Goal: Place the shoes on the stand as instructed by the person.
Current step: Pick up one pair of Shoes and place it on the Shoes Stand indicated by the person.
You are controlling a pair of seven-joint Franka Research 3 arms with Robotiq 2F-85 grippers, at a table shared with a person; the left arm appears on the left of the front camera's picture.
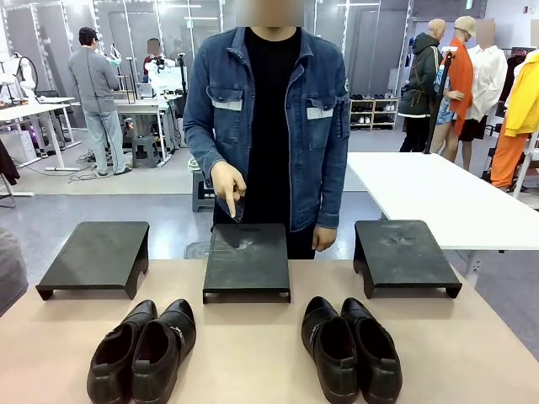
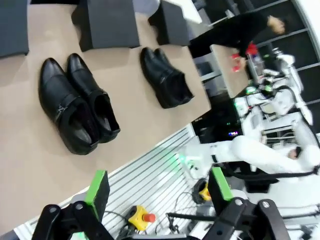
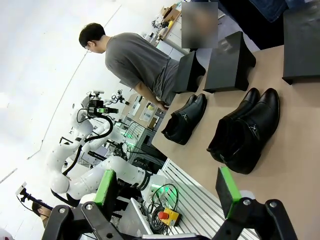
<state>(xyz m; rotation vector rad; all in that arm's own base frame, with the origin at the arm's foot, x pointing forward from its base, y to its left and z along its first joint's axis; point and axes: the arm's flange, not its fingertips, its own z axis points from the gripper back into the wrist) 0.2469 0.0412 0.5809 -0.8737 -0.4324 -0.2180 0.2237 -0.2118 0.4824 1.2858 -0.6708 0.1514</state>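
Two pairs of glossy black shoes lie on the tan table, toes toward the person: the left pair (image 1: 143, 349) (image 2: 75, 102) (image 3: 185, 119) and the right pair (image 1: 349, 347) (image 2: 165, 77) (image 3: 247, 132). Behind them stand three low black stands: left (image 1: 97, 252), middle (image 1: 247, 259) (image 2: 107, 22) and right (image 1: 404, 252) (image 3: 302, 42). The person in a denim jacket points a finger (image 1: 229, 200) down at the middle stand's far edge. My left gripper (image 2: 159, 186) hangs open, back from the table's near edge. My right gripper (image 3: 166, 188) is open too, also off the near edge.
The table's near edge (image 2: 150, 150) drops to a slatted metal base with a yellow emergency-stop box (image 2: 140, 217) (image 3: 167, 216). A second white table (image 1: 438, 189) stands at the far right. The other arm's white links (image 2: 260, 155) (image 3: 115, 172) show in each wrist view.
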